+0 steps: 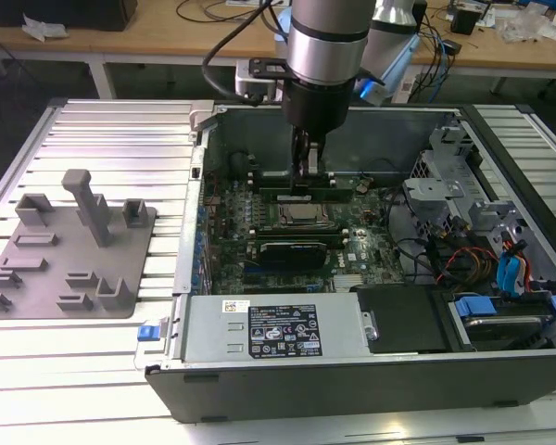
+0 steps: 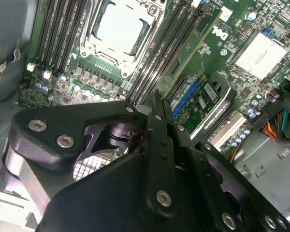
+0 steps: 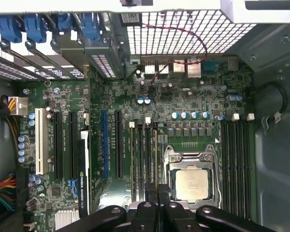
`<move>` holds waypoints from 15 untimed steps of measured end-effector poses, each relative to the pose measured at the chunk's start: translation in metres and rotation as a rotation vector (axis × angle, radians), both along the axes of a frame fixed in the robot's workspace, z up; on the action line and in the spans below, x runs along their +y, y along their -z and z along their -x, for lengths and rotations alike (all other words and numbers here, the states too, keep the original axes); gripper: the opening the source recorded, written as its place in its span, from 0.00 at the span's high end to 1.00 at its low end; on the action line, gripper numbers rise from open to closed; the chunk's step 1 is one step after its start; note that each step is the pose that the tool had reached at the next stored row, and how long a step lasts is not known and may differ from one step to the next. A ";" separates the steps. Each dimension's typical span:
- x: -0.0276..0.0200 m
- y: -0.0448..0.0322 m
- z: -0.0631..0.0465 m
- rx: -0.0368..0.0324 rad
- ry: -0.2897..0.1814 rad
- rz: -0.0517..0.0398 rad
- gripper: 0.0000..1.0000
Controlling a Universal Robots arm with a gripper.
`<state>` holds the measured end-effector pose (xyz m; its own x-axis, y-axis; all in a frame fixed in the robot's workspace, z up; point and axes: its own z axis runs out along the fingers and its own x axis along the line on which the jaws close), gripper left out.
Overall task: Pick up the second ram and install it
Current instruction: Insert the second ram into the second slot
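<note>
Black hand (image 1: 306, 174) — fingers together — over memory slots (image 3: 144, 154).

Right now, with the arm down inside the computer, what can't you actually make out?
Whether the gripper pinches the ram or just presses it: its own black body covers the contact in both wrist views.
How deep the ram sits: too small to tell in the exterior view.
The upper part of the arm: cut off by the exterior view's top edge.
</note>
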<state>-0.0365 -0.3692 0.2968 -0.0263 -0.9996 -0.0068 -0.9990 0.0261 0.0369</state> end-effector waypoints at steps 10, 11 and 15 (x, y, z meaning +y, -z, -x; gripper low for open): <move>0.0000 0.0054 0.000 -0.0003 0.000 -0.0002 0.91; 0.0000 0.0055 0.000 -0.0003 0.000 -0.0001 0.91; 0.0000 0.0064 0.000 -0.0005 0.000 -0.0002 0.91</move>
<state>-0.0366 -0.3692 0.2903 -0.0263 -0.9996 -0.0070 -0.9990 0.0261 0.0364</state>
